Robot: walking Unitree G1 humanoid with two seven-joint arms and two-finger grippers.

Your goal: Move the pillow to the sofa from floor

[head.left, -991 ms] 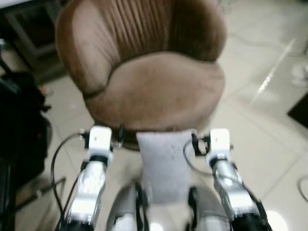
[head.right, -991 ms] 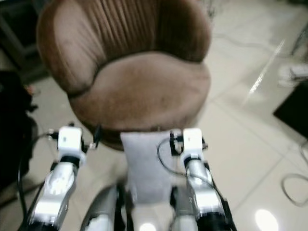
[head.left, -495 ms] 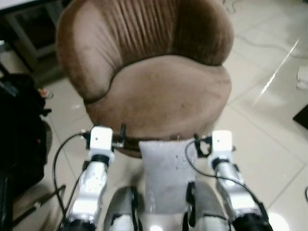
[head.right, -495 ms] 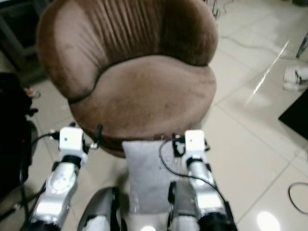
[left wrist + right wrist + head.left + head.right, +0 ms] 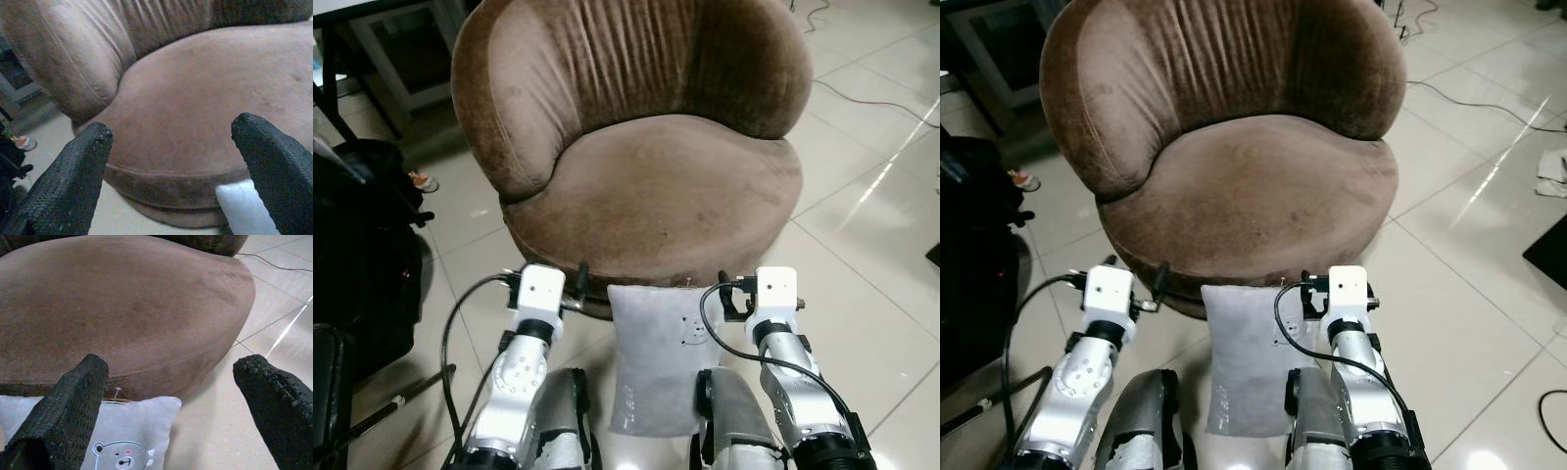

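A small pale-grey rectangular fabric pillow (image 5: pixel 655 357) printed with a little bear face is lying on the glossy cream-tiled floor (image 5: pixel 876 255), its far edge touching the base of a round brown velvet tub sofa (image 5: pixel 646 186), as the humanoid is standing over it with both silver arms reaching forward.

The left claw (image 5: pixel 171 171) is hovering just beside the pillow's left corner with its two black fingers spread wide and nothing between them; the right claw (image 5: pixel 178 406) is hanging above the pillow's right corner, likewise spread and empty. Neither is touching the fabric yet, and the sofa seat is sitting bare ahead of them.

The likely trouble is lying in the pinch itself: the pillow is soft and flat, so claws closing on a corner alone could be gathering only a fold of cover, letting it sag, swing and slip out on the lift. The pillow is also wedged between the robot's own legs and the sofa base, so a low lift could be catching it under the seat's front rim. A black bag (image 5: pixel 357 245) and loose cables (image 5: pixel 871 93) are lying on the floor nearby, risking a snag should the robot be stepping sideways.
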